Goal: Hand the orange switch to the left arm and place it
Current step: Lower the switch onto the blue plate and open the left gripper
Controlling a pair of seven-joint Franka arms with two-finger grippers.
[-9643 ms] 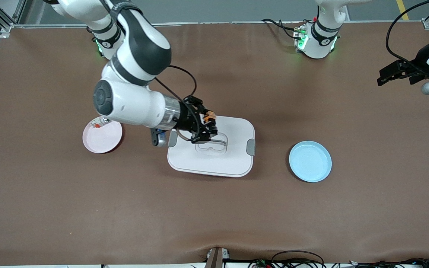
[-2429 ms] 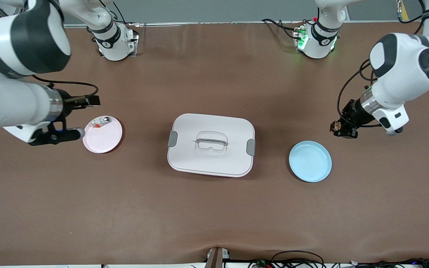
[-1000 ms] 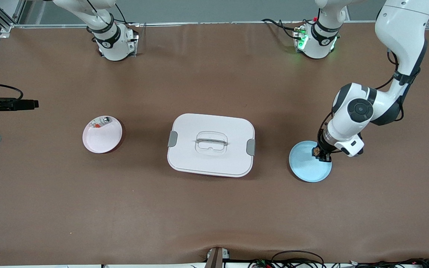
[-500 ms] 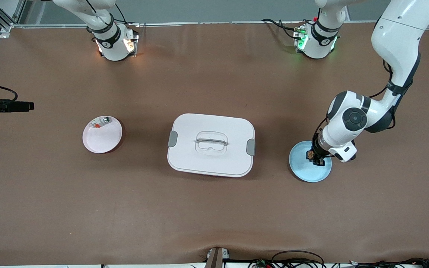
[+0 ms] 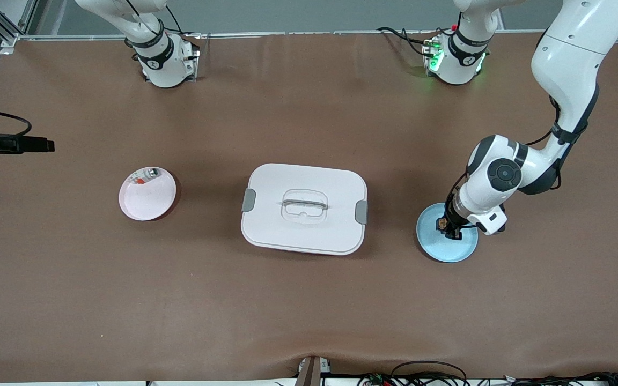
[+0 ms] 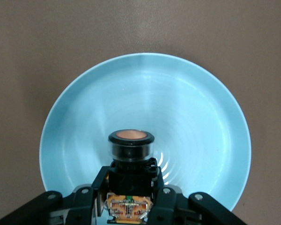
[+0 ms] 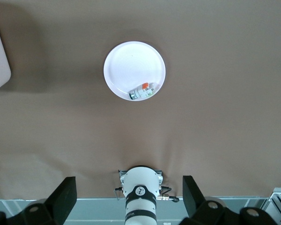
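Front view — we record the box at the table's centre, a pink plate toward the right arm's end and a light-blue plate toward the left arm's end.

The left gripper hangs low over the light-blue plate; here its load shows only as a dark speck.

Left wrist view — we see what the front view hides: the orange switch clamped between the black fingers, orange end away from the plate's floor; contact with it we cannot tell.

Right wrist view — we note a small white-grey part on the pink plate, and the right gripper with fingers spread wide, holding nothing, waiting at the table's edge.
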